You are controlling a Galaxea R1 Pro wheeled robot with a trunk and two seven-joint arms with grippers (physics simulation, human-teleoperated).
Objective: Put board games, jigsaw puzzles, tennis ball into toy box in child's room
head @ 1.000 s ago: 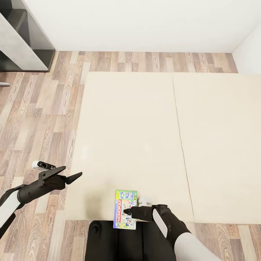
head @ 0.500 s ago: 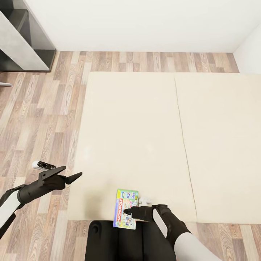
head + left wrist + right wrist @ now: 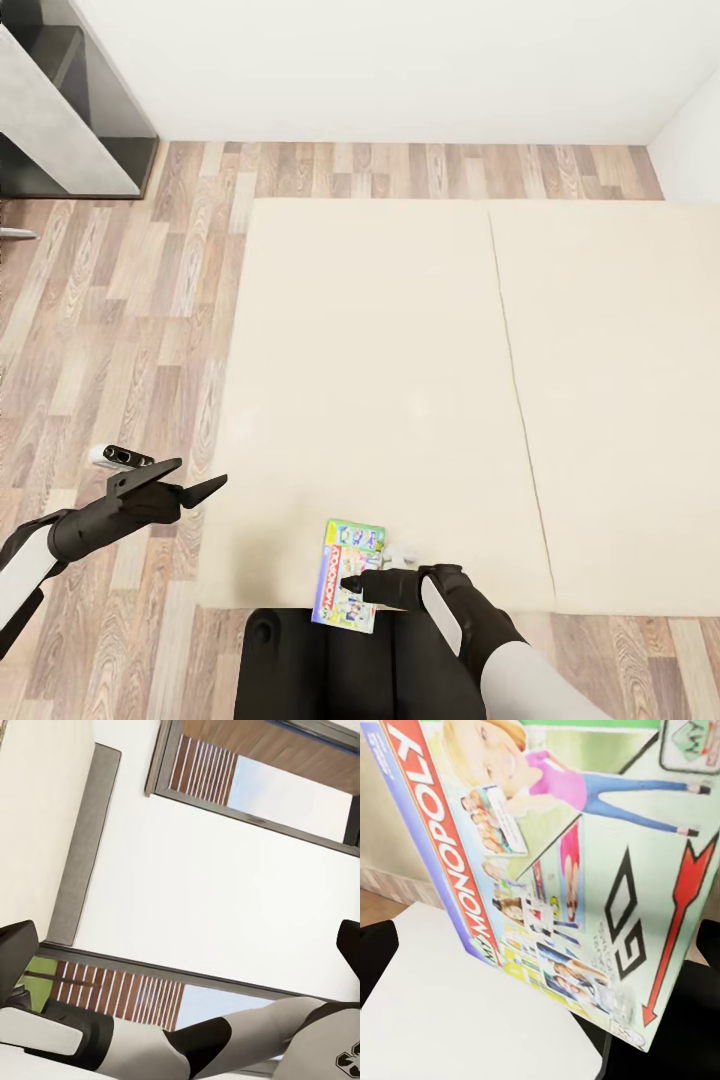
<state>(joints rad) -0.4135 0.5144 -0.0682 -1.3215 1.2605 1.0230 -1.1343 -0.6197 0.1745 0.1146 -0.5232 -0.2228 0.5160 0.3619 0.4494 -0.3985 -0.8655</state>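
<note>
I see wood-plank floor (image 3: 120,330), grainy, matt, left side and top of the head frame. Bed (image 3: 400,380) in the middle looks like smooth cream cloth, matt. Board game (image 3: 345,575) at bottom centre is printed cardboard, slightly glossy. Both grippers, left (image 3: 195,490) and right (image 3: 350,583), look like matt black plastic. Shelf (image 3: 60,120) upper left: grey matt panels, dark inside. Wall (image 3: 400,60) plain white, smooth.
</note>
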